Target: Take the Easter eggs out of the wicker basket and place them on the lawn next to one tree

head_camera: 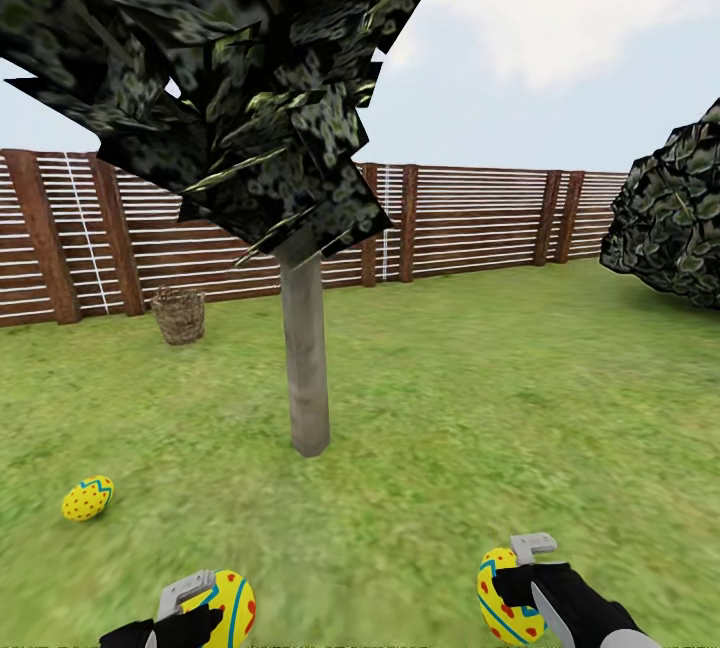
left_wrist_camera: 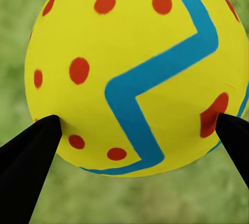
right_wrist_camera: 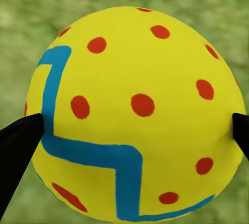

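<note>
Both grippers are loaded: the left gripper (head_camera: 205, 600), at the lower left edge of the head view, is clenched on one Easter egg (head_camera: 232, 608), and the right gripper (head_camera: 522, 568), at the lower right edge, is clenched on a second egg (head_camera: 505, 600). Each wrist view confirms this, with dark fingertips (left_wrist_camera: 31, 151) pressed against both flanks of the left-hand egg (left_wrist_camera: 135, 73) and likewise the fingers (right_wrist_camera: 18, 141) either side of the right-hand egg (right_wrist_camera: 135, 115), blurred grass behind each. Taking the scene by size: the lawn (head_camera: 520, 398) covers the lower half of the frame, bounded by the slatted fence (head_camera: 470, 218) across the middle; the tree (head_camera: 305, 358) stands centre frame, grey trunk upright, dark crown filling the upper left; a dark bush (head_camera: 670, 218) sits at the right edge. The wicker basket (head_camera: 180, 315) stands upright in the middle left, near the fence and well apart from the tree; its contents cannot be judged from this angle. A third egg (head_camera: 88, 498) lies on the grass at lower left, well left of the trunk. Assessment: one egg appears placed, two are held above the grass in front of the tree and not yet set down. Remaining work is to lower and release both close to the trunk
</note>
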Motion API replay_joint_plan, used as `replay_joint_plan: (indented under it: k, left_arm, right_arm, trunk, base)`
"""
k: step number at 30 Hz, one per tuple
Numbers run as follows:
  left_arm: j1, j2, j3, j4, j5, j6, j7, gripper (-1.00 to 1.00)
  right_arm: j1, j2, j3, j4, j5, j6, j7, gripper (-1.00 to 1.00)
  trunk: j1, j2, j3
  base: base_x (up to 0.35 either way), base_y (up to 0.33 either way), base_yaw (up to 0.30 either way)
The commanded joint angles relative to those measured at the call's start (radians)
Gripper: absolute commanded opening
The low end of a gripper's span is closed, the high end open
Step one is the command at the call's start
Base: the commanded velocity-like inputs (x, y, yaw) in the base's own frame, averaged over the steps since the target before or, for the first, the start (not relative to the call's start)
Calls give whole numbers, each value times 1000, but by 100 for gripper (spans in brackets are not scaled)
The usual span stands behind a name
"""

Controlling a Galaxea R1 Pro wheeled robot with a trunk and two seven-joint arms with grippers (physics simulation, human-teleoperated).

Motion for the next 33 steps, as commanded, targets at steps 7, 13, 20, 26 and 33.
replay_joint_plan:
  k: [7, 13, 20, 26, 33]
  left_arm:
    - [-1, -1, 7, -2, -9, 4, -10, -100]
    - [-1, -1, 7, -2, -9, 4, -10, -100]
    - [-1, 0, 7, -2, -9, 4, -10, -100]
    - [-1, 0, 8, -2, -7, 4, -10, -100]
    - [-1, 0, 8, -2, -7, 4, -9, -100]
  right_arm:
    - [0, -1, 8, -2, -3, 6, 1, -100]
    - [0, 0, 8, -2, -3, 6, 1, -100]
    - [0, 0, 9, -2, -3, 5, 1, -100]
    - [0, 0, 8, -2, -3, 5, 1, -100]
    - [0, 2, 9, -2, -3, 4, 1, -100]
  trunk:
    - [27, -50, -23]
    - [50, -92, -42]
    - [77, -141, -64]
    - [100, -183, -83]
    - [116, -211, -107]
  base:
    - [0, 0, 0]
    - [0, 0, 0]
    - [0, 0, 0]
    - [0, 0, 0]
    - [0, 0, 0]
